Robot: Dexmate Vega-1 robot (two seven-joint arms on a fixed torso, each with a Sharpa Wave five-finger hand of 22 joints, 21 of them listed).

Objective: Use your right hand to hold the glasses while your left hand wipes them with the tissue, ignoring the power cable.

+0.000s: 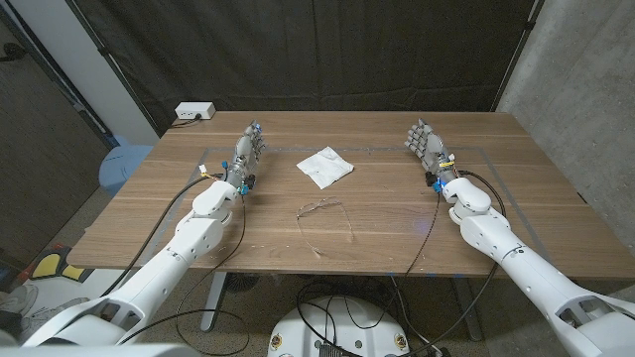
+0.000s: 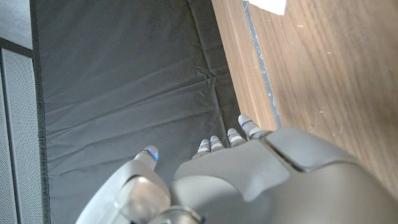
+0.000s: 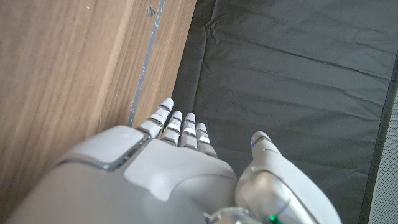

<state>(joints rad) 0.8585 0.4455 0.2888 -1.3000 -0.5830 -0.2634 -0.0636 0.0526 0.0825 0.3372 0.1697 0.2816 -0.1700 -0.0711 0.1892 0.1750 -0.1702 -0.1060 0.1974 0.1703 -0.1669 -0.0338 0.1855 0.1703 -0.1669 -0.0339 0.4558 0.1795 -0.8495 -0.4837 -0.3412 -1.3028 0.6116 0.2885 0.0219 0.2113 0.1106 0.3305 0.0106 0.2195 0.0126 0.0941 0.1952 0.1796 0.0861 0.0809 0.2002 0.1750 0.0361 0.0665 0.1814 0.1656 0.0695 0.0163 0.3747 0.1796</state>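
On the wooden desk (image 1: 536,198), near the middle and a bit toward the robot, lie the glasses (image 1: 319,209). They are thin wire ones with their arms folded out. Just behind them, farther from the robot, sits the white tissue (image 1: 325,167), a little crumpled. Nothing is touching either one.

The left hand (image 1: 246,154) is out at the left side of the desk, well apart from the tissue. Its fingers point away from the robot and are spread a little, and it holds nothing. The right hand (image 1: 427,147) is out at the right side, well apart from the glasses. Its fingers are also a bit spread and it holds nothing too. From the left wrist view you can see a corner of the tissue past the fingertips (image 2: 244,122), off to one side.

A thin dark cable (image 1: 429,223) runs across the desk by the right arm. It should be left alone.

I think the job has not started yet. Both hands look like they are waiting. First the right hand needs to move in toward the middle and pick up the glasses. They are thin and lie low on the desk, so the fingers will have to pinch the frame with care. The left hand needs to reach in and take the tissue.
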